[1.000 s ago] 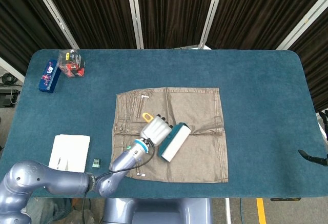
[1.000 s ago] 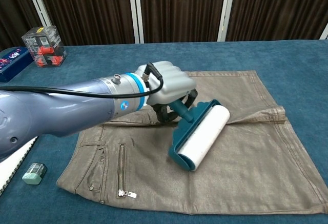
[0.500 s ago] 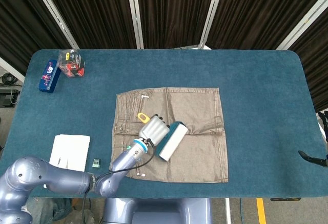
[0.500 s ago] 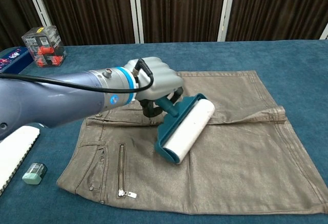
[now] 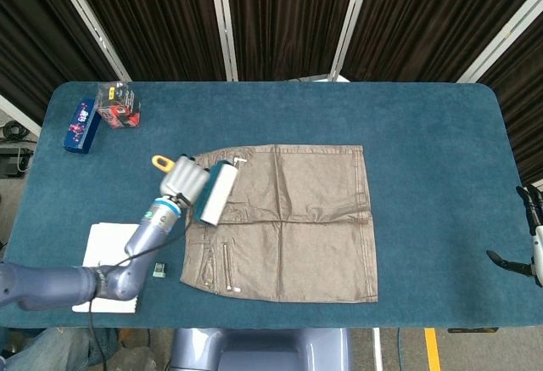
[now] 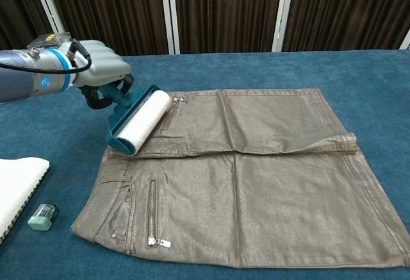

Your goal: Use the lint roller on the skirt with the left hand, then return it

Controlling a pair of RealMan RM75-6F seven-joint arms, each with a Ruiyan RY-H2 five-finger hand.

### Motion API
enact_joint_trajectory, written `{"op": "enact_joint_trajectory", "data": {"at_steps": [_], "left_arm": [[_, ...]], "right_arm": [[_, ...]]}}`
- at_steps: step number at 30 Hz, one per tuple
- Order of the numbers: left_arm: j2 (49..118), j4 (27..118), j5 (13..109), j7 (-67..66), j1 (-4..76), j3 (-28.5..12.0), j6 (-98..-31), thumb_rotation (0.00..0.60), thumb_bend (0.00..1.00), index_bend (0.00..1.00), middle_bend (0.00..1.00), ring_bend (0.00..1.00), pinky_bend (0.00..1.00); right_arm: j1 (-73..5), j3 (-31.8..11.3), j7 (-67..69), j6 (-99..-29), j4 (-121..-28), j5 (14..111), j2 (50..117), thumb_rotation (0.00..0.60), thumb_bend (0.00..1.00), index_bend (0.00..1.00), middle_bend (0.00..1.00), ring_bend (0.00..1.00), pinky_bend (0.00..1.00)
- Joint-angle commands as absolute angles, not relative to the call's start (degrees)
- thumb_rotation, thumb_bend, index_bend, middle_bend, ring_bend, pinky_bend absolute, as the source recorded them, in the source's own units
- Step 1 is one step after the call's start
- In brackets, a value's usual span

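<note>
Chest view is showing the left hand gripping the roller at the skirt's left edge, so leftward rolling is seemingly ending, and the return is calling for a roll back across the skirt.

Skirt, frame centre: brown cloth w/ faint leathery sheen, creased, metal zips. Lint roller in my left hand: teal plastic frame, matt white paper roll. Table: blue felt-like nap.
</note>
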State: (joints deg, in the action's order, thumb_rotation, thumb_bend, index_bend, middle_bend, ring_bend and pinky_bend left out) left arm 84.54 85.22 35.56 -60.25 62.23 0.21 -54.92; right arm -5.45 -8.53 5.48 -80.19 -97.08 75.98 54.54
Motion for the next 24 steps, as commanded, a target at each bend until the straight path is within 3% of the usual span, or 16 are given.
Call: {"op": "enact_joint_trajectory", "data": {"at_steps": [1,24], "left_arm": [[84.19,84.92,36.82,-59.30,61.73,0.60,-54.68,0.600,0.65,0.66,0.52,0.39,0.43],[98.91,86.71,37.25,-68.57,70.14,-2.81,-55.76,0.600,0.66,0.66,0.52,0.39,0.43]], "right_arm": [[-5.63,-8.58,5.21,-80.11,-97.36,76.11,54.60,0.600,0.00,0.00,0.00,0.00,0.00],[-5.39,-8.83,7.15,-79.80,-96.34,75.12,54.03,0.600,0.00,0.00,0.00,0.00,0.00]]}}
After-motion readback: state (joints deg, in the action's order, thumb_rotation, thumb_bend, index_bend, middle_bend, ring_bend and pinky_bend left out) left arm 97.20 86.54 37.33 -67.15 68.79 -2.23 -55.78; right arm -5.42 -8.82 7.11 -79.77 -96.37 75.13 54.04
